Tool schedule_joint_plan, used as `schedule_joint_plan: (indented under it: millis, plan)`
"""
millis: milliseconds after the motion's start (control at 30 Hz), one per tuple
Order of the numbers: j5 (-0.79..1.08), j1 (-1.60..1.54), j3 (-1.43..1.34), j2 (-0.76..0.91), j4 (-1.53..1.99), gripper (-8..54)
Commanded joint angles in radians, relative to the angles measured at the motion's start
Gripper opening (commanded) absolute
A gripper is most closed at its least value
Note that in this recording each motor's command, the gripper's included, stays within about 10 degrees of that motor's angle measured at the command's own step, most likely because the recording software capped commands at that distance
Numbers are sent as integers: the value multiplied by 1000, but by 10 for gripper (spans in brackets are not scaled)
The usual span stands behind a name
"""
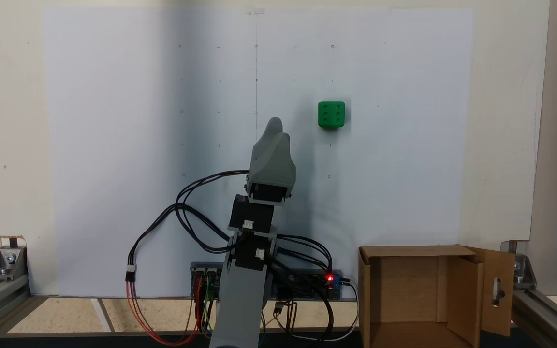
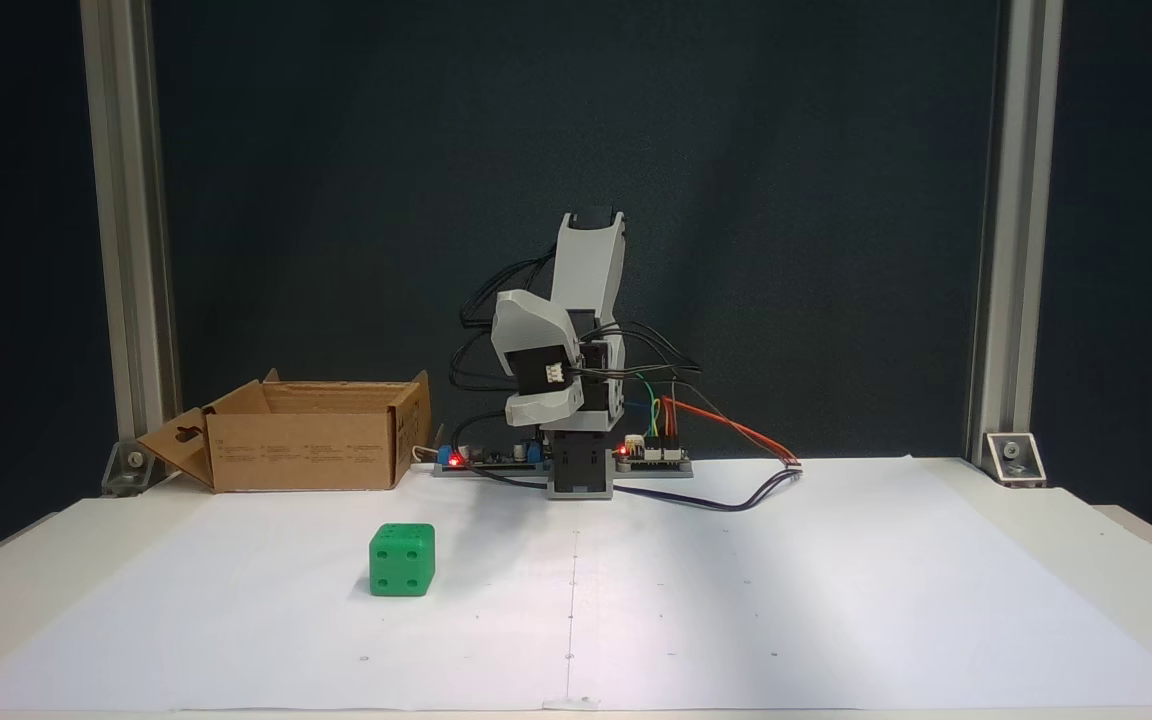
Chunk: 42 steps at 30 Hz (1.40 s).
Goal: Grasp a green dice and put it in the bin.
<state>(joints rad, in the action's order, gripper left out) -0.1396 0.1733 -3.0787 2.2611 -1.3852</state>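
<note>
Green dice (image 1: 331, 114) on the white paper (image 1: 114, 145), well apart from the folded-back hand (image 1: 274, 129), jaws open.

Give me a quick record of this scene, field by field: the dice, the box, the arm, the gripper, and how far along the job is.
dice: green dice on the white paper, six pips up, untouched
box: open cardboard box beside the arm's base, nothing visible inside
arm: folded up over its base, away from the dice
gripper: gripper holds nothing; open
progress: dice not yet grasped
</note>
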Motion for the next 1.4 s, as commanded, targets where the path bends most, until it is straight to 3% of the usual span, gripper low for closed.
schedule_joint_plan:
  millis: [0,1367]
  plan:
    - [-20,6,-48,103,-17,446]
    - [18,25,-48,103,26,446]
